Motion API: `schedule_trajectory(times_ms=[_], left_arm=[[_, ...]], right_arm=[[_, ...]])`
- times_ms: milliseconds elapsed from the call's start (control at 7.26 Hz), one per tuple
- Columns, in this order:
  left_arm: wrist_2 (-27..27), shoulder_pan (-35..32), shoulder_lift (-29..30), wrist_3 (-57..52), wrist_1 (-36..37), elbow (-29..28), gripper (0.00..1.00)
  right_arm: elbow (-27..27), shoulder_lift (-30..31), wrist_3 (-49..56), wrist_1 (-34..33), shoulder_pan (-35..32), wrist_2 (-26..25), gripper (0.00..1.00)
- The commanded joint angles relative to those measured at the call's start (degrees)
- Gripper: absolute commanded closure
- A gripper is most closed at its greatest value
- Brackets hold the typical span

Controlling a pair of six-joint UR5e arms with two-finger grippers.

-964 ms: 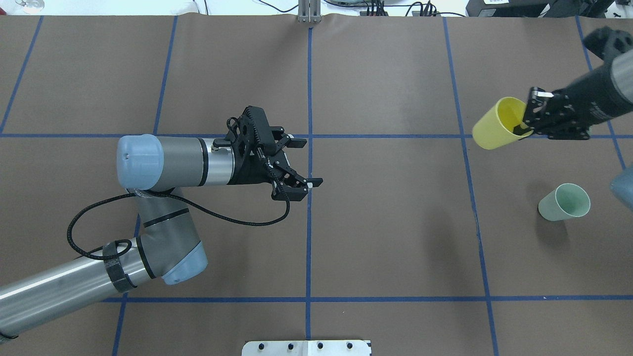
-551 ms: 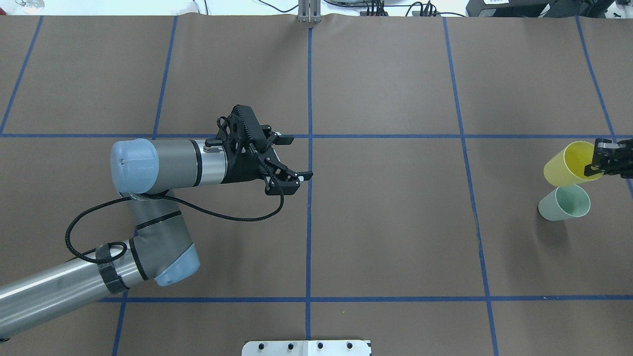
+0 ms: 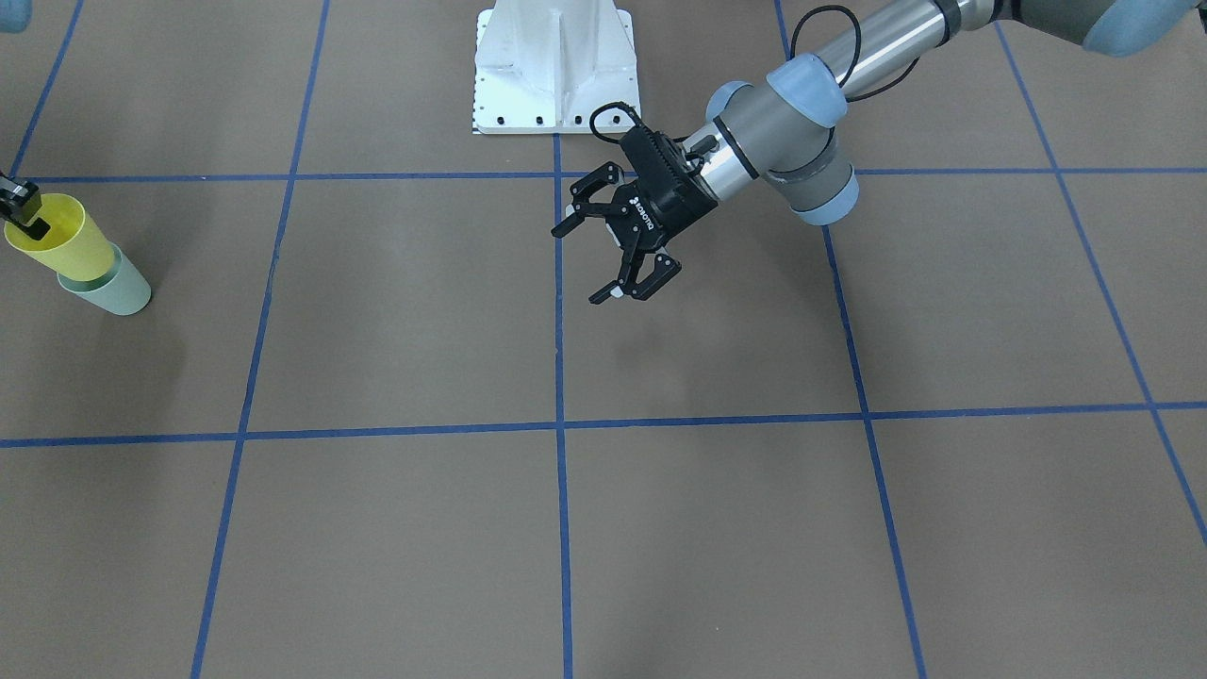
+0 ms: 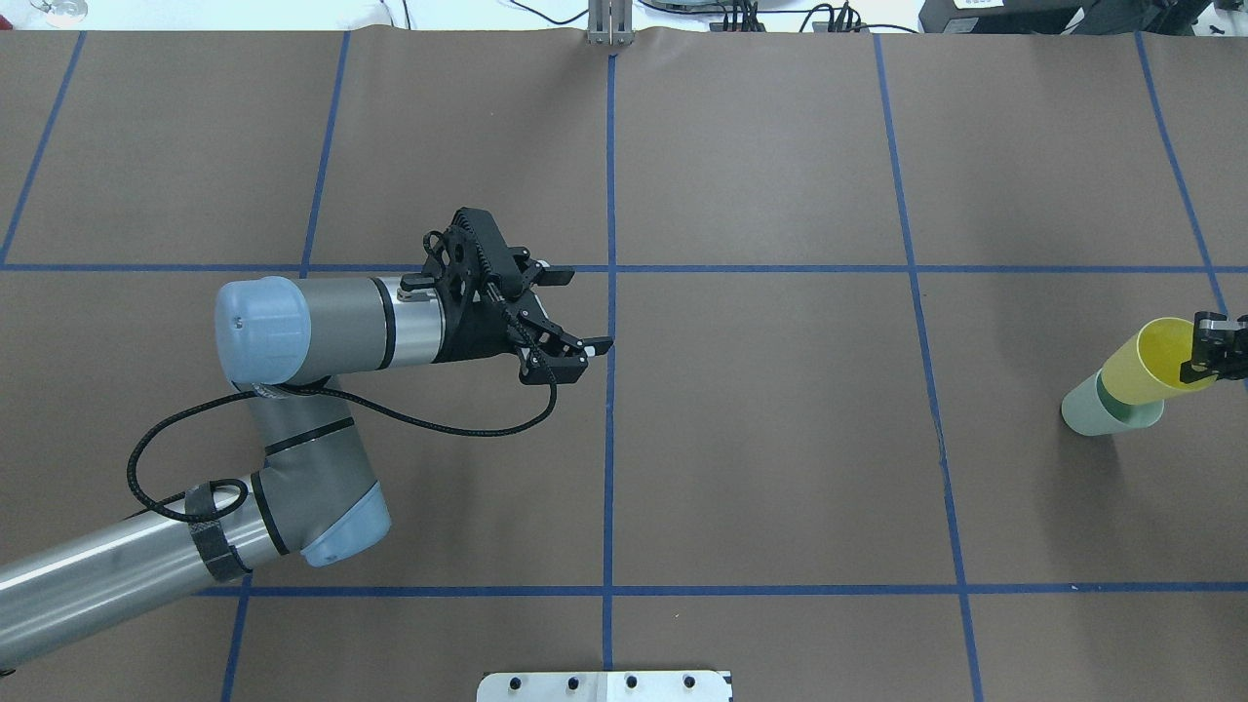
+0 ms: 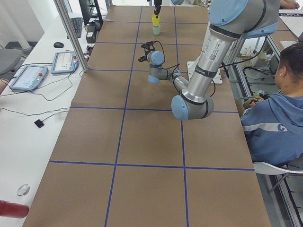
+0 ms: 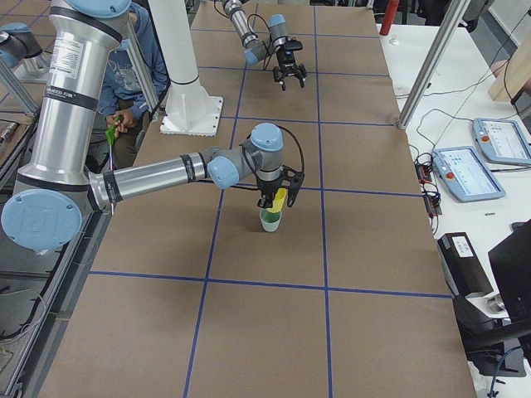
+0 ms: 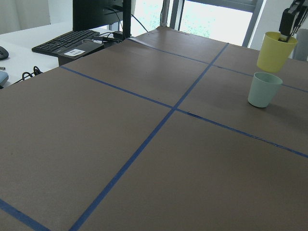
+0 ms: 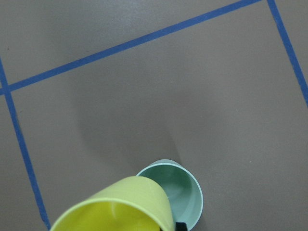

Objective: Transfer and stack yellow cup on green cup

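The yellow cup [image 4: 1150, 363] hangs upright in my right gripper [image 4: 1209, 353], which is shut on its rim at the table's right edge. Its base is right over the mouth of the green cup [image 4: 1097, 414], which stands upright on the brown table. The left wrist view shows the yellow cup [image 7: 275, 50] just above the green cup [image 7: 263, 89], slightly apart. From the right wrist, the yellow cup [image 8: 120, 207] overlaps the green cup [image 8: 180, 190]. My left gripper [image 4: 585, 310] hovers open and empty near the table's middle, also seen from the front as the left gripper [image 3: 577, 266].
Blue tape lines [image 4: 609, 439] divide the brown table into squares. The white robot base plate [image 3: 556, 66] sits at the robot's edge. A seated person [image 5: 277, 104] is beside the table, and tablets [image 5: 28, 75] and a keyboard lie on a side bench.
My right arm carried the yellow cup rightward and toward the robot, bringing it down over the green cup. My left gripper drew back slightly to the left.
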State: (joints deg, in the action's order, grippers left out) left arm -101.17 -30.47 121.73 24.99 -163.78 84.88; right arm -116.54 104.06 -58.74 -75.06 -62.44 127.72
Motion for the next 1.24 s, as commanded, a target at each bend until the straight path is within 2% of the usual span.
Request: schedule_trajectory(times_ms=[0,689,827,1102], left_arm=[[0.00,0.06,0.17,0.15,0.13,0.20,0.00],[0.09,0.23,0.35,2.86,0.13,0.46,0.00],[0.09,0.24,0.35,2.96,0.22,0.46,0.00],[0.09,0.32,0.27,2.96,0.13,0.46,0.00]], right_arm=[[1.66,0.09,0.21,0.17,0.04,0.25,1.00],[3.33,-0.35,0.65,0.17,0.13,2.26,1.00],[3.68,-0.61,-0.31,0.17,0.21,2.27,0.02],[3.77,-0.70,0.56,0.17,0.21,2.27,0.00]])
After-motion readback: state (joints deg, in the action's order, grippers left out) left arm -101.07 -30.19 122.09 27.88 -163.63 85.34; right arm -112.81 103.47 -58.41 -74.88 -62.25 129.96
